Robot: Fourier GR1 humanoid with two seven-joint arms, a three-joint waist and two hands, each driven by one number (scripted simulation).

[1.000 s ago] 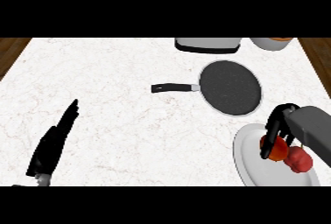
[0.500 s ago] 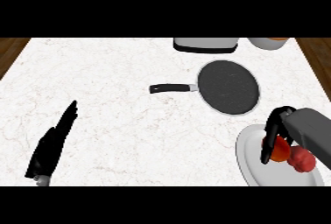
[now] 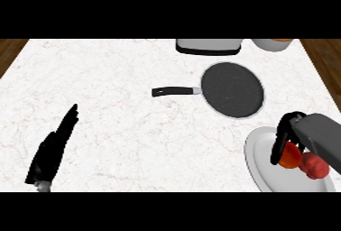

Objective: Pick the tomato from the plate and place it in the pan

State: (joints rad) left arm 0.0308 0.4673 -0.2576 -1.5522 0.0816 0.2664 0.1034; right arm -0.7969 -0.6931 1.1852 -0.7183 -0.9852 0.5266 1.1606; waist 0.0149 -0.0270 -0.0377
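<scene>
A white plate (image 3: pixel 258 158) lies at the counter's lower right with the red tomato (image 3: pixel 293 157) on it. My right hand (image 3: pixel 285 135) comes in from the right edge and sits over the plate, its black fingers curled down round the tomato's left side; the grey forearm hides part of the other red item beside the tomato. A black pan (image 3: pixel 233 89) stands empty just above the plate, its handle (image 3: pixel 174 91) pointing left. At the lower left my left hand (image 3: pixel 53 151) rests open with straight fingers, far from both.
A grey and white appliance (image 3: pixel 208 45) stands at the counter's back edge above the pan. A white pot (image 3: pixel 272 44) sits at the back right. The counter's right edge runs close to the plate.
My right hand has sunk a little toward the plate and its fingers have closed round the tomato. The left hand and the pan have not moved.
</scene>
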